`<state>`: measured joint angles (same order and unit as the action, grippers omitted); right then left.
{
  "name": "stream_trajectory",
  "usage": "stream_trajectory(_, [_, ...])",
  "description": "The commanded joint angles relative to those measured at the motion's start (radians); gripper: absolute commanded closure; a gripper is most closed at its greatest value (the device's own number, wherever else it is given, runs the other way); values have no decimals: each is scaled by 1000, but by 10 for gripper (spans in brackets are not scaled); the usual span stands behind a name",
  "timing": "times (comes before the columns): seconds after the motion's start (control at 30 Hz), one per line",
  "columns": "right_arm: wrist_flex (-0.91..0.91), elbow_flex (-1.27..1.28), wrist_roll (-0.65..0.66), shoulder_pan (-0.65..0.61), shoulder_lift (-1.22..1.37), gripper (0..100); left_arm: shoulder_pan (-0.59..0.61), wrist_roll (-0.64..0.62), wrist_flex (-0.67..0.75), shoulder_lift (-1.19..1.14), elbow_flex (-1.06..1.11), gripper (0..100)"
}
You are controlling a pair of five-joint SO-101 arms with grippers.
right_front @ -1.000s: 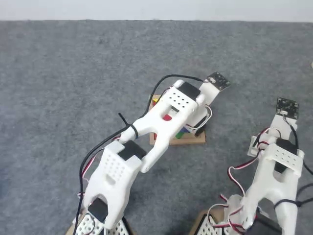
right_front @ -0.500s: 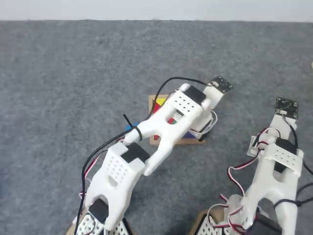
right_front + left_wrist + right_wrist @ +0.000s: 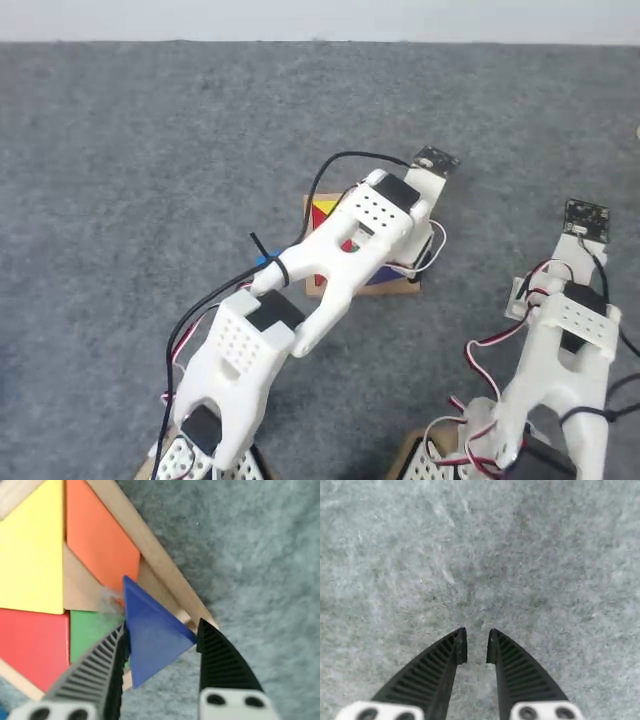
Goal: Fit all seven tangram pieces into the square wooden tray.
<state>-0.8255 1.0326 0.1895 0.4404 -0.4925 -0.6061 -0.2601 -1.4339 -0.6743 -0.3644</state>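
Note:
The square wooden tray holds a yellow piece, an orange piece, a red piece and a green piece. My left gripper is shut on a blue triangle, which is tilted over the tray's corner by the green and orange pieces. Bare wood shows beside the orange piece. In the high view the left arm stretches over the tray and hides most of it. My right gripper hangs over bare carpet, its fingers nearly together with nothing between them.
Grey carpet covers the table all around the tray. The right arm stands folded at the near right, well apart from the tray. A black cable loops above the left arm.
The left arm has shifted slightly over the tray and its wrist has turned a little, with the blue triangle still held. The right arm has not moved.

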Motion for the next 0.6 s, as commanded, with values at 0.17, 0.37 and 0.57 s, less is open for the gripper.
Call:
stream_trajectory(0.17, [12, -11, -11, -12, -1, 924, 5, -3, 9, 66, -51, 761])
stream_trajectory(0.37, [12, -11, -11, -12, -1, 924, 5, -2, 8, 68, -53, 761])
stream_trajectory(0.57, [12, -11, -8, -12, -1, 924, 32, -3, 8, 75, -73, 761])
